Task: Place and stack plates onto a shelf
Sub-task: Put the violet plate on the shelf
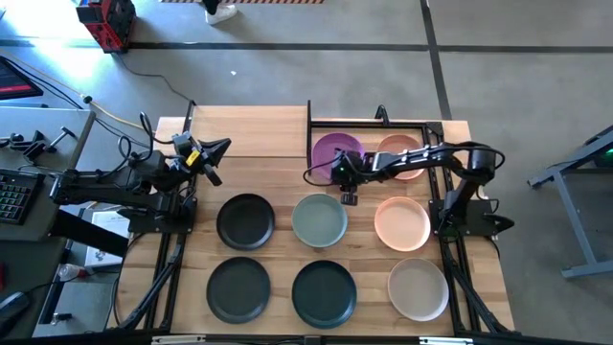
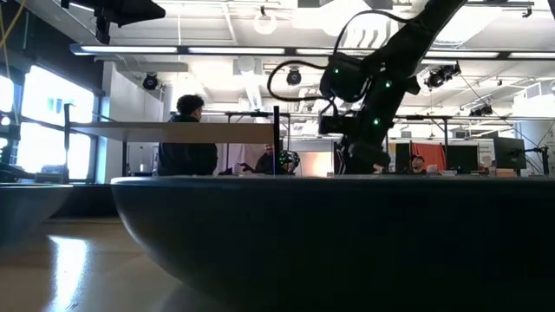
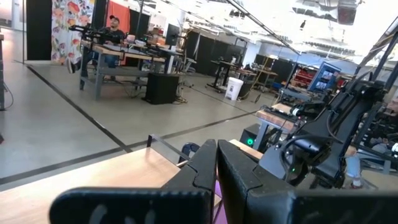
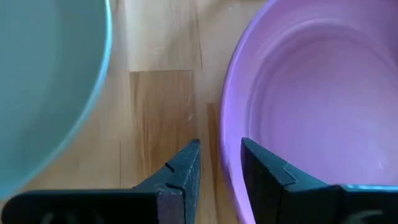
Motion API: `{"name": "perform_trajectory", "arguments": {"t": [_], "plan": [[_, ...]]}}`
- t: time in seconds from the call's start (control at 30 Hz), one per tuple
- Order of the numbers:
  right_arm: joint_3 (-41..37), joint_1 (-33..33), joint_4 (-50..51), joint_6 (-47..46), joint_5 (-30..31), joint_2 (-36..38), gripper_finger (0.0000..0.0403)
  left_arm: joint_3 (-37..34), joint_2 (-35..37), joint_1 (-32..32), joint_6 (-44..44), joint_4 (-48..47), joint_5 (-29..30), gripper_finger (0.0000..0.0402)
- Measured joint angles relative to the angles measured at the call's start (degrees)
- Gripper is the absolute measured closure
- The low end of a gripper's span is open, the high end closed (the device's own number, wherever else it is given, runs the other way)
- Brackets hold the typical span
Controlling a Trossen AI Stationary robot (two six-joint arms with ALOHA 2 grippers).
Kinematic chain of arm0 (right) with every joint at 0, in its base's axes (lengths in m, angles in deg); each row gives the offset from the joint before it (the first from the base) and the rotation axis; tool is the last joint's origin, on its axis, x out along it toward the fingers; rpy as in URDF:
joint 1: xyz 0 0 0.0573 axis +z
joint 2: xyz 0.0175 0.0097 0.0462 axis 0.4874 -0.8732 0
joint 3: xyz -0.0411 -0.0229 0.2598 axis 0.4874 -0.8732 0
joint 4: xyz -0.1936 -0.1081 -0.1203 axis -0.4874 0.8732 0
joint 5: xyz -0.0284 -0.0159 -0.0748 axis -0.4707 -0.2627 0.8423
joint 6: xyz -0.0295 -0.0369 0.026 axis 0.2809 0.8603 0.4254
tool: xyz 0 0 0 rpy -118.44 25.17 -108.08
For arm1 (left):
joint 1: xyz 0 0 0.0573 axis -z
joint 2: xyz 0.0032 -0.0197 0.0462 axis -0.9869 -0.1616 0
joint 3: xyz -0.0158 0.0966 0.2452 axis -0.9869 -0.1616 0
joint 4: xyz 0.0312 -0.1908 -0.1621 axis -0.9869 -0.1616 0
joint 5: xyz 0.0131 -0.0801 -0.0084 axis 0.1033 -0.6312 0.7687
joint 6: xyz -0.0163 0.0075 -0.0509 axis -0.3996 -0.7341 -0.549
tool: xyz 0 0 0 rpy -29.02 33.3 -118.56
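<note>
The purple plate (image 1: 333, 150) lies flat on the wooden tabletop at the far side, beside a peach plate (image 1: 402, 153), both to the right of the shelf (image 1: 369, 115). In the low view the shelf (image 2: 173, 132) is a raised flat panel. My right gripper (image 1: 336, 176) slants down at the purple plate's near-left rim (image 4: 229, 118). It is open (image 4: 221, 158), with one finger outside the rim and one over the plate's hollow. My left gripper (image 1: 222, 147) is shut (image 3: 215, 155) and hovers level above the table's far left.
Several more plates lie in two rows on the table's near half: black (image 1: 246, 220), sage green (image 1: 319, 220), peach (image 1: 402, 222), dark grey (image 1: 239, 289), another dark one (image 1: 324, 292) and beige (image 1: 419, 287). The sage green plate (image 4: 43, 81) lies close beside my right gripper. People sit beyond the table.
</note>
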Motion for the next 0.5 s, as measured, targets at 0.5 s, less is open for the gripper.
{"name": "perform_trajectory", "arguments": {"t": [0.5], "plan": [[0.0, -0.04, -0.08, -0.03, 0.17, -2.05, 0.0345, 0.0, 0.01, 0.01, 0.01, -0.39, 0.0, 0.0397]]}}
